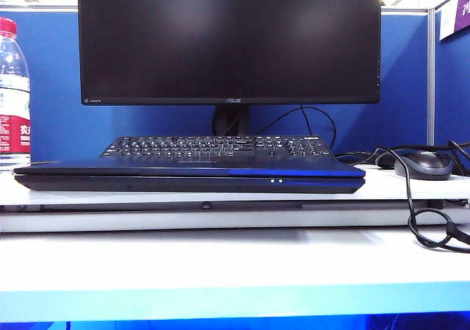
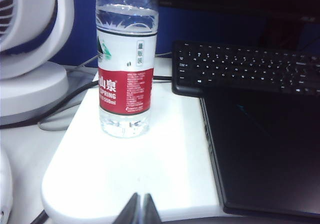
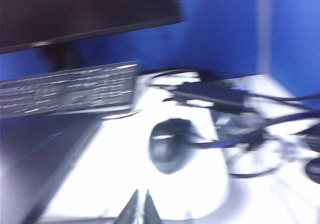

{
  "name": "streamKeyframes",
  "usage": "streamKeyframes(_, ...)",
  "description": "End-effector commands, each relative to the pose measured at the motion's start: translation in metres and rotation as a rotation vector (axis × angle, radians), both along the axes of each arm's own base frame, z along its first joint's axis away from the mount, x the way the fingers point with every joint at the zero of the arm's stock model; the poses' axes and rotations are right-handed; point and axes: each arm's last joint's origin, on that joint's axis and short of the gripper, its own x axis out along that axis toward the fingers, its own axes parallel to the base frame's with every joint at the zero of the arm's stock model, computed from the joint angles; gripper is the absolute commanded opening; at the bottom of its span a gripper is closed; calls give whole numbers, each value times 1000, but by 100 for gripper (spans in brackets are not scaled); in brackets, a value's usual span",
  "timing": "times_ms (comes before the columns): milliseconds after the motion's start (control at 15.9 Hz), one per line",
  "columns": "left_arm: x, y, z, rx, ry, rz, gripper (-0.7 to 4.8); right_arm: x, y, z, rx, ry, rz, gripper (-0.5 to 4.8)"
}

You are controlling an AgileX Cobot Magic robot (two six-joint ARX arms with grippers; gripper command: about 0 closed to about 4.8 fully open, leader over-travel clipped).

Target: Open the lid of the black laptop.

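Left to right: water bottle [image 2: 127, 64] stands upright on the white shelf [image 2: 150, 174], near the laptop's left edge with a white fan [image 2: 30, 49] further out; left gripper [image 2: 140, 211] hangs over the shelf's near edge beside the bottle, fingertips pressed together, holding nothing; risk: a swing toward the laptop could clip the bottle and tip it onto the electronics

Middle: black laptop [image 1: 189, 176] lies closed, front edge with two green lights facing the exterior camera, lid [image 1: 183, 167] flat on the base; separate keyboard [image 1: 218, 148] sits just behind, ASUS monitor [image 1: 229, 40] above it; risk: lid seam is thin, closed tips may slide over it or shove the laptop back into the keyboard; a raised lid might hit the monitor stand

Right: right gripper [image 3: 140, 209] is over the shelf edge near the mouse [image 3: 170, 146], tips together, empty, view blurred; loose cables [image 3: 240, 134] close by could snag
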Motion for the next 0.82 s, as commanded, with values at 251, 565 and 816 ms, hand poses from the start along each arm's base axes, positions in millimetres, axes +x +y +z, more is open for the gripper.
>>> streamKeyframes(251,0,1,1,7,-9,29,22,0,1,1,-107,-29,11,-1)
streamKeyframes(565,0,0,1,11,-12,5,22,0,1,1,-66,-31,30,-1)
streamKeyframes(816,-3,-11,3,-531,100,-398,22,-3,7,11,660,49,314,-1)
